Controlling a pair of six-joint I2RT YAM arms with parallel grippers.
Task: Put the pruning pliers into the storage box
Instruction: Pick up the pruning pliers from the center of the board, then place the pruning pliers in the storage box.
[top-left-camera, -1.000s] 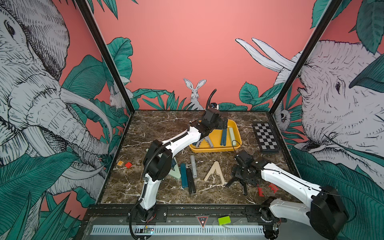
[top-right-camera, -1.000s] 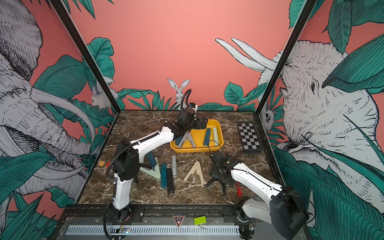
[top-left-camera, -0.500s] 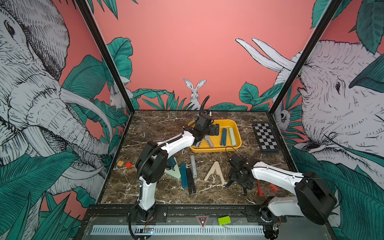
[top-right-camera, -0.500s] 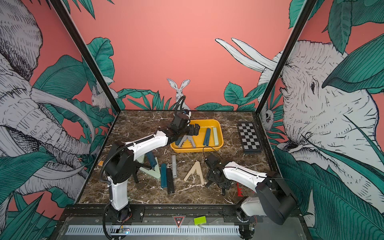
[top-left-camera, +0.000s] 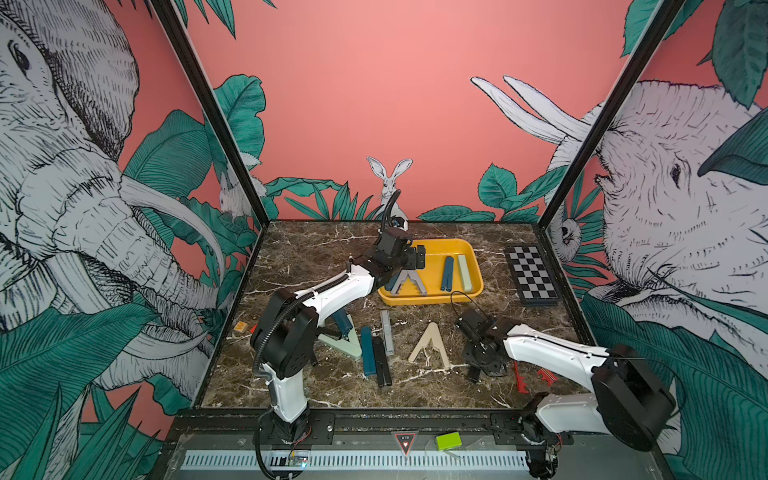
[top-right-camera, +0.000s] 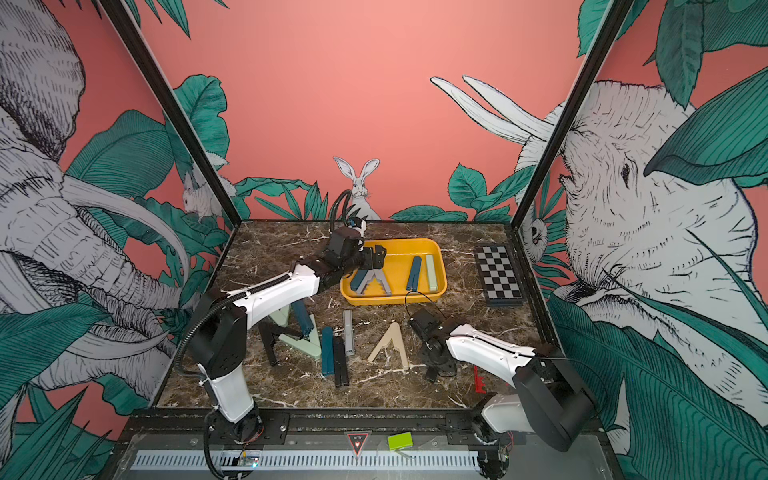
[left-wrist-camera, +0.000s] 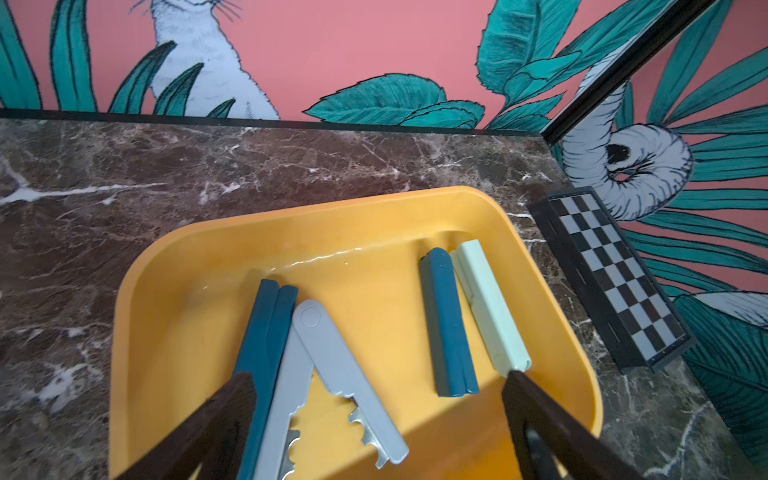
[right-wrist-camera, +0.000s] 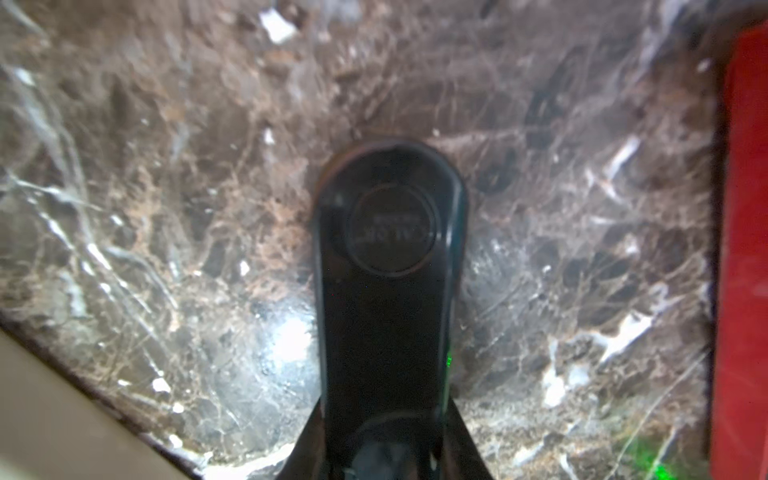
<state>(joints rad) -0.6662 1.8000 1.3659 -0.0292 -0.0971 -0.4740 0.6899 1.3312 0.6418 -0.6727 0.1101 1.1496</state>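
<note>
The right pincer (top-left-camera: 484, 361) squeezes the black pliers (right-wrist-camera: 386, 291), flat by the tabletop's (top-left-camera: 316, 257) front edge, long side pointing straight out from it. The box (top-left-camera: 432, 300) sits toward the back edge (left pincer (left-wrist-camera: 378, 378) gapes over it).

Salmon-pink walls (top-left-camera: 374, 83) close the space on three sides. They are printed with teal leaves (top-left-camera: 237, 108), a white rabbit (top-left-camera: 388, 176) at the middle of the back wall, and big black-and-white elephants (top-left-camera: 62, 187) on the side walls. Black corner posts (top-left-camera: 208, 108) run up where the walls meet. The worktop (top-left-camera: 307, 249) is dark brown marble with white veins. Along its near edge runs a black rail (top-left-camera: 374, 420), then a slotted white grille (top-left-camera: 353, 460). The light is even and soft.
</note>
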